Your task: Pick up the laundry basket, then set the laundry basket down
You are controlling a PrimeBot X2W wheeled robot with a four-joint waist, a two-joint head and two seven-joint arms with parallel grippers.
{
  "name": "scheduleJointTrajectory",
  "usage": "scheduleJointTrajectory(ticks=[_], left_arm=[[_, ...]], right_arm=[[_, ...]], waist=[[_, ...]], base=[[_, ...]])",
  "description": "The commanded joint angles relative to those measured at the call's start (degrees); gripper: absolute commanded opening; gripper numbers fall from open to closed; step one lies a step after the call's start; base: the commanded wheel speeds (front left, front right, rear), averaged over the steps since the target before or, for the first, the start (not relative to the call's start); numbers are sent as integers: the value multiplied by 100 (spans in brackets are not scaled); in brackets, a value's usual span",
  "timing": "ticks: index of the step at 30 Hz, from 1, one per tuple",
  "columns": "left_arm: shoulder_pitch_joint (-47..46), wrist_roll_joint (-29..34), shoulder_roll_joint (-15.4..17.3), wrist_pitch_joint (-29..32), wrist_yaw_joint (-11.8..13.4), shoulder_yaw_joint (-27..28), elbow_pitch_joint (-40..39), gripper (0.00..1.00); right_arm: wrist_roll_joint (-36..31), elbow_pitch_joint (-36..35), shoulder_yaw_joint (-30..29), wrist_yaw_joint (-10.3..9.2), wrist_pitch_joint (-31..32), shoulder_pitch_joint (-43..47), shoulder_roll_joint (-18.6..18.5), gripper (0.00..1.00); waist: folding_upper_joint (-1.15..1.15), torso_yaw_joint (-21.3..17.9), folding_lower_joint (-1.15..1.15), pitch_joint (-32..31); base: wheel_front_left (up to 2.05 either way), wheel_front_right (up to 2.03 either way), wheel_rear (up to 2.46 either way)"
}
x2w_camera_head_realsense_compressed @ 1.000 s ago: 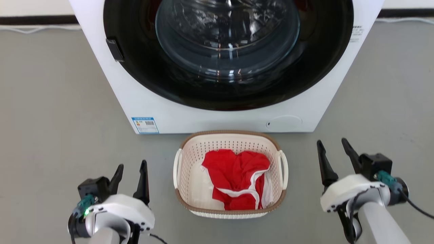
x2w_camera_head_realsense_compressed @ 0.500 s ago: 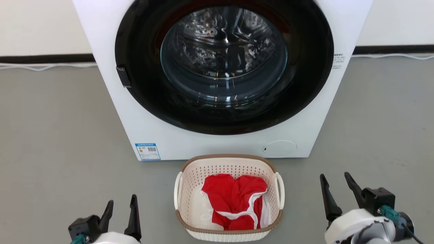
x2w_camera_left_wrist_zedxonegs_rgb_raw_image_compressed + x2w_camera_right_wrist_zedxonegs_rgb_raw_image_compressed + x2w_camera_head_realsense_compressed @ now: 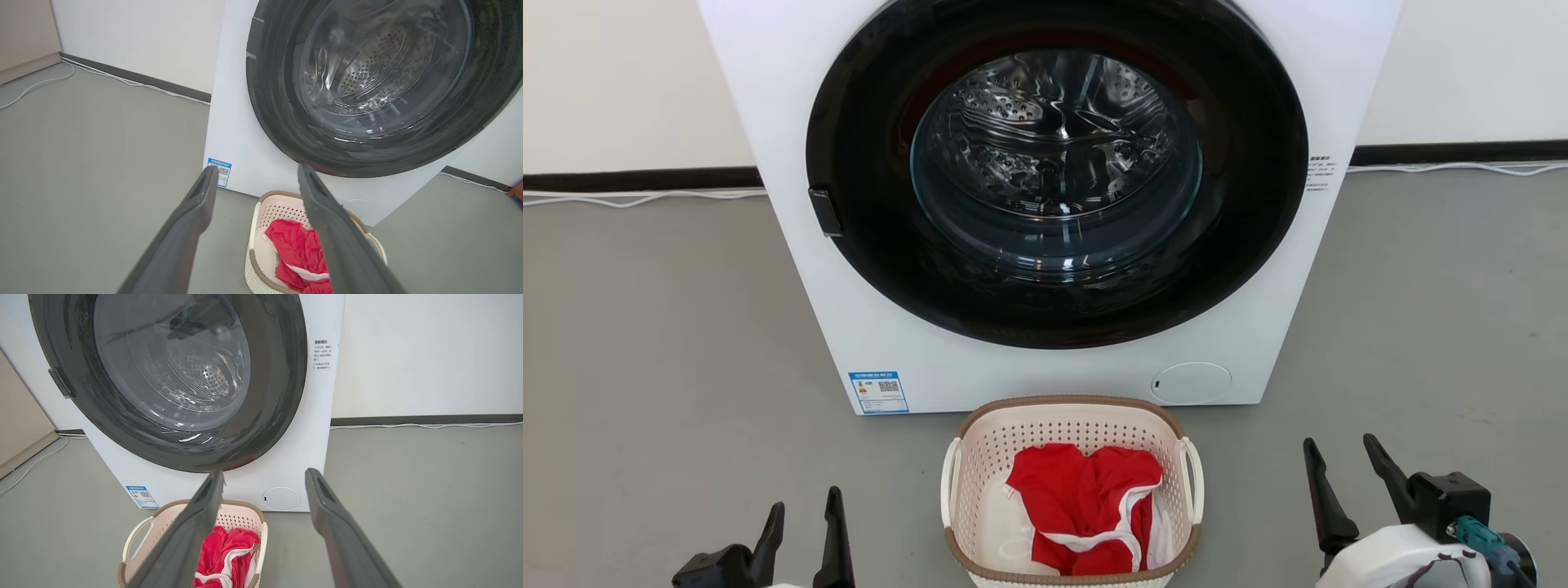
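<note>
The laundry basket [image 3: 980, 457] stands on the grey floor just in front of the washing machine, cream with a brown rim and white side handles, red cloth [image 3: 1082, 506] inside. Its near edge is cut off by the head view's bottom. My left gripper [image 3: 803, 516] is open at the lower left, well left of the basket. My right gripper [image 3: 1342, 456] is open at the lower right, apart from the basket. The left wrist view shows the laundry basket [image 3: 282, 208] below and beyond my open left gripper [image 3: 255, 171]. In the right wrist view the laundry basket [image 3: 239, 516] lies left of my open right gripper [image 3: 264, 475].
A white front-loading washing machine [image 3: 1225, 343] with a dark round door [image 3: 1054, 180] stands right behind the basket. White cables [image 3: 637, 198] run along the wall's dark skirting. Grey floor [image 3: 662, 343] stretches on both sides of the machine.
The head camera has tilted up, so machine, basket and grippers sit lower in the picture and more wall shows. Both grippers stay open beside the basket.
</note>
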Motion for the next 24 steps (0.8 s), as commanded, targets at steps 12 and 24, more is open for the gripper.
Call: scheduleJointTrajectory(ticks=[12,24], left_arm=[[-60,-94,88,145,143,90,-381,100],[186,-85,113,304,171,-115,-339,0]], right_arm=[[-47,-567,117,11,416,-22,-14,100],[-5,-385,-20,0,487,165,15,0]], waist=[[0,-45,0,-107],[0,-35,0,-138]], base=[[0,0,0],[0,0,0]])
